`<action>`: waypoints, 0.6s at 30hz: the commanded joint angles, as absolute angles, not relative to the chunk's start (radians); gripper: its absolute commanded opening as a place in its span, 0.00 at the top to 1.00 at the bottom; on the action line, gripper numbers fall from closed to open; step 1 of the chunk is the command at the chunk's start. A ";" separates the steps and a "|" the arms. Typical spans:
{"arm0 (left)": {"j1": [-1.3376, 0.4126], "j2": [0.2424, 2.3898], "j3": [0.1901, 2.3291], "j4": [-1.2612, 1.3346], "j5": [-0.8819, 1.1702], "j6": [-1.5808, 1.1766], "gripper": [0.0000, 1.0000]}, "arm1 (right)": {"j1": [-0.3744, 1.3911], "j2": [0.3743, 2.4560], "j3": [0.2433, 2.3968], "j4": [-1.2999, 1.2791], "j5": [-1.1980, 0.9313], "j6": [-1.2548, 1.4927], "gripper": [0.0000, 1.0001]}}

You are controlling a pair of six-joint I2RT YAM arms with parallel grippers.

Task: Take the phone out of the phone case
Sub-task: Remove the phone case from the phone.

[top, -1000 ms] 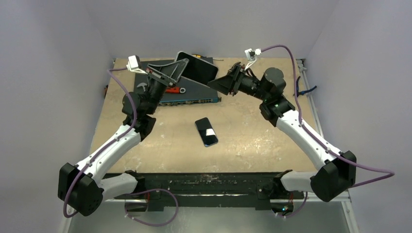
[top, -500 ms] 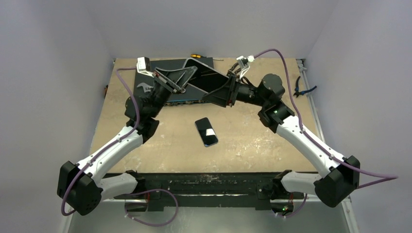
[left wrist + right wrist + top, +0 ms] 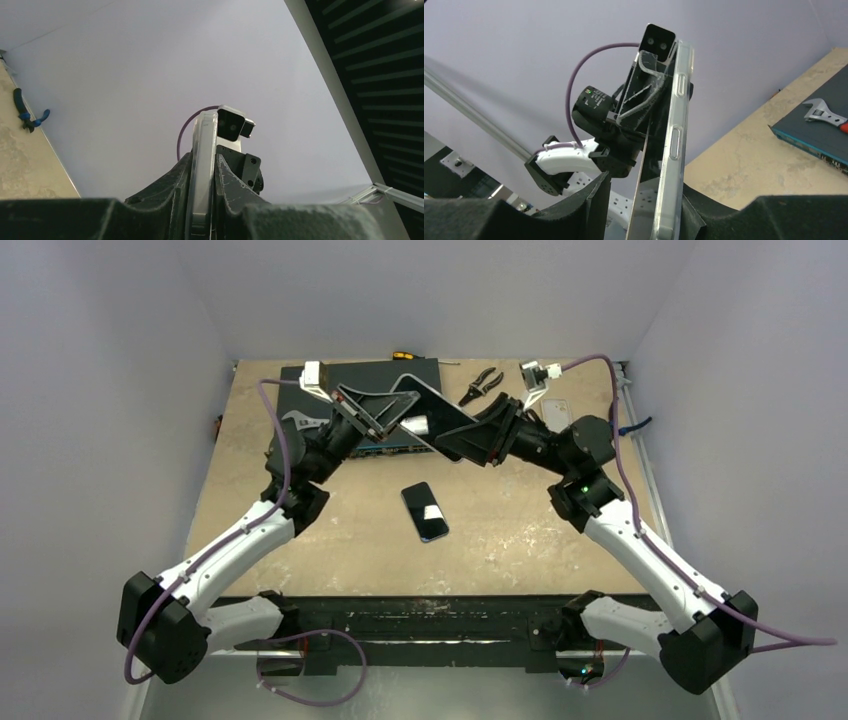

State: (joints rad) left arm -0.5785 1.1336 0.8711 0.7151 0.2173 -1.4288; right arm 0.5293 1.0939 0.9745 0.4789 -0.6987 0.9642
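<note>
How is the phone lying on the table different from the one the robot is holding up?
The table phone lies flat on the table, untouched; the held phone is tilted in the air, pinched by the left hand, with the right hand's fingers open around it. The held phone wears a clear case; on the table phone I can't tell. Both are dark rectangles.

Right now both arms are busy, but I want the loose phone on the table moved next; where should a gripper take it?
I'd take the black phone across its two long edges near mid-length, coming straight down from above. It lies flat and thin on the table, glossy face up, so only those edges give the jaws purchase.
</note>
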 commanded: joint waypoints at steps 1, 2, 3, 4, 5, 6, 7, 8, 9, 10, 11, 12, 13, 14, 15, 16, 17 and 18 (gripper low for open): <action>-0.584 1.135 0.886 0.739 0.260 -1.446 1.00 | 0.523 1.066 0.982 0.607 -0.667 1.030 0.54; -0.583 1.139 0.878 0.739 0.262 -1.449 1.00 | 0.523 1.070 0.985 0.603 -0.673 1.045 0.55; -0.584 1.143 0.870 0.740 0.262 -1.452 1.00 | 0.523 1.076 0.988 0.603 -0.681 1.055 0.58; -0.584 1.147 0.864 0.739 0.263 -1.453 1.00 | 0.523 1.081 0.990 0.602 -0.686 1.059 0.60; -0.583 1.152 0.860 0.733 0.262 -1.454 1.00 | 0.523 1.092 0.999 0.580 -0.688 1.061 0.61; -0.583 1.159 0.857 0.726 0.264 -1.454 1.00 | 0.523 1.099 1.008 0.564 -0.698 1.061 0.64; -0.583 1.165 0.855 0.722 0.266 -1.454 1.00 | 0.523 1.102 1.011 0.565 -0.707 1.066 0.67; -0.583 1.174 0.851 0.724 0.270 -1.452 1.00 | 0.523 1.097 1.006 0.565 -0.701 1.074 0.70; -0.583 1.180 0.847 0.732 0.273 -1.451 1.00 | 0.523 1.091 0.996 0.568 -0.698 1.090 0.74; -0.583 1.186 0.842 0.746 0.278 -1.449 0.96 | 0.523 1.087 0.986 0.583 -0.695 1.115 0.77; -0.584 1.190 0.834 0.761 0.282 -1.448 0.90 | 0.523 1.085 0.976 0.599 -0.692 1.136 0.81; -0.584 1.194 0.824 0.774 0.286 -1.447 0.82 | 0.523 1.086 0.969 0.610 -0.685 1.145 0.84; -0.584 1.195 0.807 0.791 0.286 -1.448 0.76 | 0.523 1.083 0.960 0.620 -0.674 1.157 0.89; -0.584 1.195 0.792 0.805 0.282 -1.449 0.70 | 0.523 1.080 0.945 0.639 -0.663 1.174 0.93; -0.583 1.194 0.778 0.821 0.279 -1.453 0.65 | 0.523 1.077 0.932 0.672 -0.652 1.195 0.95; -0.583 1.191 0.760 0.841 0.277 -1.459 0.62 | 0.522 1.078 0.923 0.689 -0.643 1.208 0.97; -0.583 1.188 0.745 0.867 0.274 -1.464 0.59 | 0.522 1.077 0.917 0.694 -0.633 1.215 0.99; -0.583 1.181 0.730 0.888 0.272 -1.466 0.56 | 0.521 1.076 0.912 0.700 -0.620 1.221 1.00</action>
State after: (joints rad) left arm -0.5789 1.1809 0.7868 0.8154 0.2550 -1.4574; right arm 0.5152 1.1118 0.9127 0.5022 -0.6674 1.1477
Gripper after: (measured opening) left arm 0.396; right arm 0.158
